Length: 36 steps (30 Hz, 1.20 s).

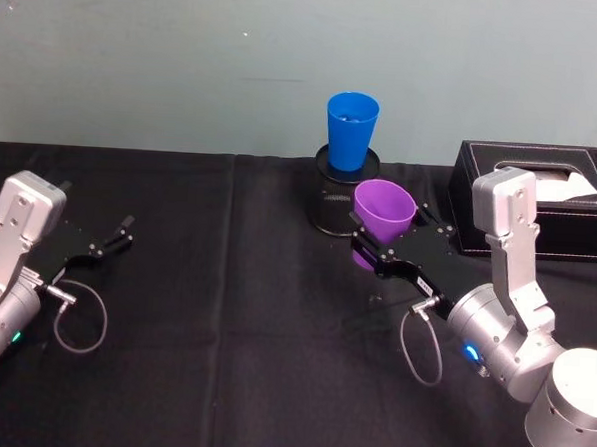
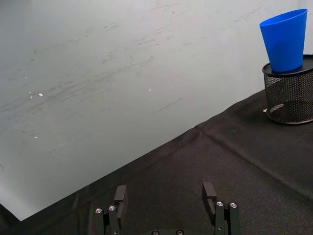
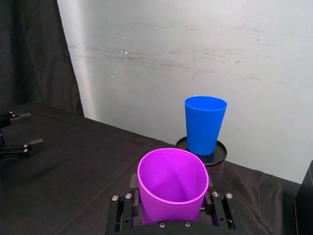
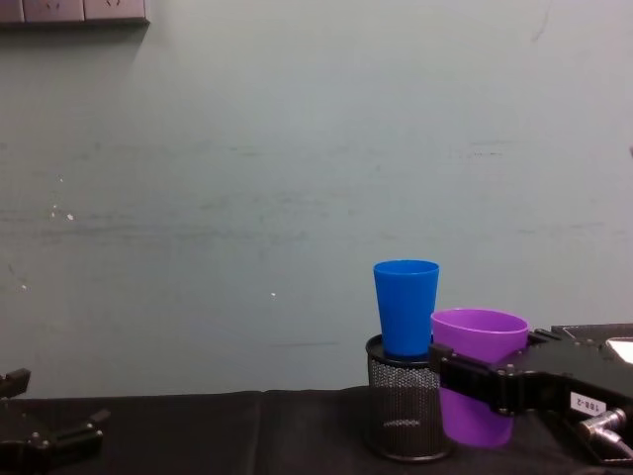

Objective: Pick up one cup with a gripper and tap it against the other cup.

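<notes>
The purple cup (image 1: 383,210) (image 3: 172,183) (image 4: 475,341) is held upright in my right gripper (image 1: 386,228) (image 3: 172,205) (image 4: 465,381), shut around its middle. It hangs just to the right of the blue cup (image 1: 350,130) (image 3: 204,125) (image 4: 406,307), a short gap away. The blue cup stands on top of an upturned black mesh pen holder (image 1: 332,200) (image 4: 404,416) (image 2: 291,95), so its base is about level with the purple rim. My left gripper (image 1: 126,230) (image 2: 165,193) (image 4: 49,435) rests open and empty at the table's far left.
A black tissue box (image 1: 540,196) stands at the back right, close behind my right arm. A black cloth (image 1: 224,310) covers the table, and a pale wall runs right behind the cups.
</notes>
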Motion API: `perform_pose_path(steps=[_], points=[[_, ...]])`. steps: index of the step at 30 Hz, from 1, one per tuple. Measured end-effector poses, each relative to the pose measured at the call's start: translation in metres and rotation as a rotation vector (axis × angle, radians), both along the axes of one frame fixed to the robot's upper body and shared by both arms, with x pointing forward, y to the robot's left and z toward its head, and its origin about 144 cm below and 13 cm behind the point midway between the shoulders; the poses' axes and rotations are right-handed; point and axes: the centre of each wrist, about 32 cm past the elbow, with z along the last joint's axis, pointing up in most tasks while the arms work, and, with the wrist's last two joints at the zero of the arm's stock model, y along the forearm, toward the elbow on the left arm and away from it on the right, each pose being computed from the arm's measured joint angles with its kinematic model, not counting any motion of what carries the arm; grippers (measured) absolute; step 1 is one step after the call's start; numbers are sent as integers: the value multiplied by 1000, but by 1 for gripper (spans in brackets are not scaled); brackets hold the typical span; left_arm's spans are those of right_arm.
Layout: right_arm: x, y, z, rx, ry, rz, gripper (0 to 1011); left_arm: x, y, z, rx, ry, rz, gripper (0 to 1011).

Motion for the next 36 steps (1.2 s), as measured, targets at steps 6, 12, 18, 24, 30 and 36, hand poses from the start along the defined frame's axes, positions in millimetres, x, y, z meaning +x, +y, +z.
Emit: perform_pose_path(steps=[6, 12, 18, 24, 30, 36], points=[[0, 0, 0, 0, 0, 0, 722, 0, 0, 0, 0, 0, 0, 1000], [0, 0, 0, 0, 0, 0, 722, 0, 0, 0, 0, 0, 0, 1000], [0, 0, 0, 0, 0, 0, 722, 0, 0, 0, 0, 0, 0, 1000], [0, 0, 0, 0, 0, 0, 722, 0, 0, 0, 0, 0, 0, 1000], [0, 0, 0, 0, 0, 0, 722, 0, 0, 0, 0, 0, 0, 1000], [0, 0, 0, 0, 0, 0, 722, 0, 0, 0, 0, 0, 0, 1000]])
